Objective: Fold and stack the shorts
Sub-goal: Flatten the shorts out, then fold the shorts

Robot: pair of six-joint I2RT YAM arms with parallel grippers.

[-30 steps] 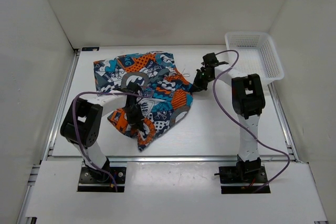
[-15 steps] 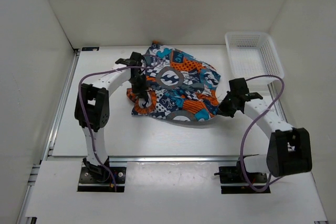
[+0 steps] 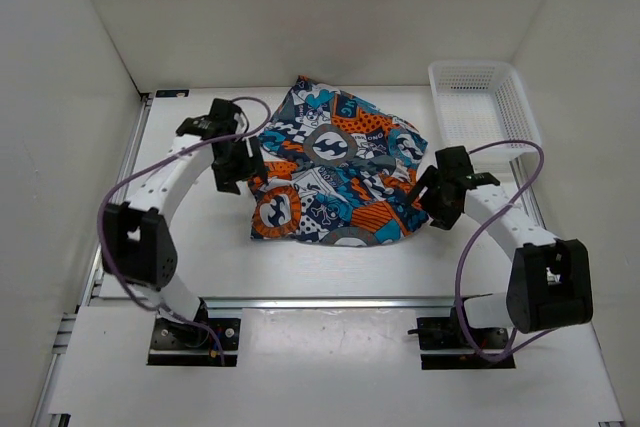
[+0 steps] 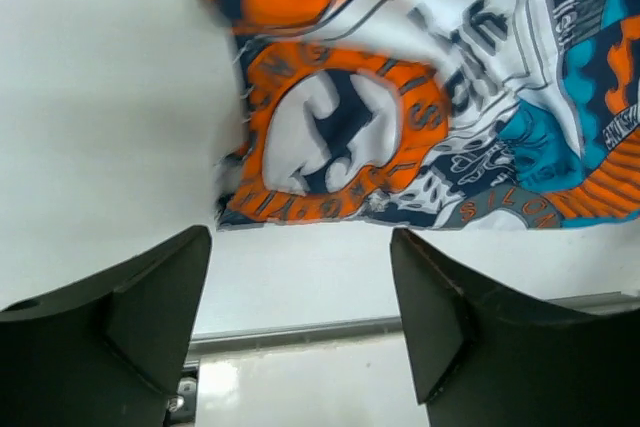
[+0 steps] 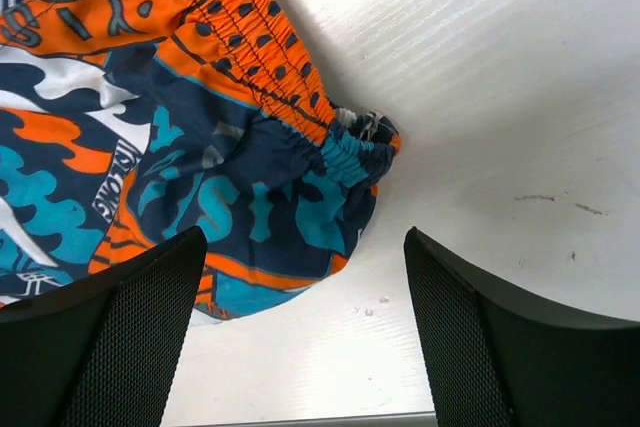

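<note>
The shorts (image 3: 335,172) are spread in a crumpled, roughly flattened heap on the table (image 3: 330,257), and both grippers are seen beside them, one at each end.

The left gripper (image 3: 235,162) is placed at the left edge of the shorts. In the left wrist view the shorts (image 4: 420,117) are seen just beyond the fingertips, with an orange ring motif at the nearest corner and a strip of bare table (image 4: 100,97) between the hem and the gripper (image 4: 300,317). The fingers (image 4: 130,317) are spread wide, and nothing is held between them.

The right gripper (image 3: 435,197) is placed at the right edge of the shorts, by the gathered waistband. In the right wrist view the shorts (image 5: 200,147) are shown ahead of the gripper (image 5: 300,337) and toward its left finger, with the bunched orange and navy elastic corner (image 5: 350,142) lying on the table (image 5: 480,97). The fingers (image 5: 100,337) are likewise held far apart, and no fabric is pinched; whether the left finger brushes the cloth cannot be told.

A white mesh basket (image 3: 485,107) is set beyond the shorts' right end, close to them but not touching.
</note>
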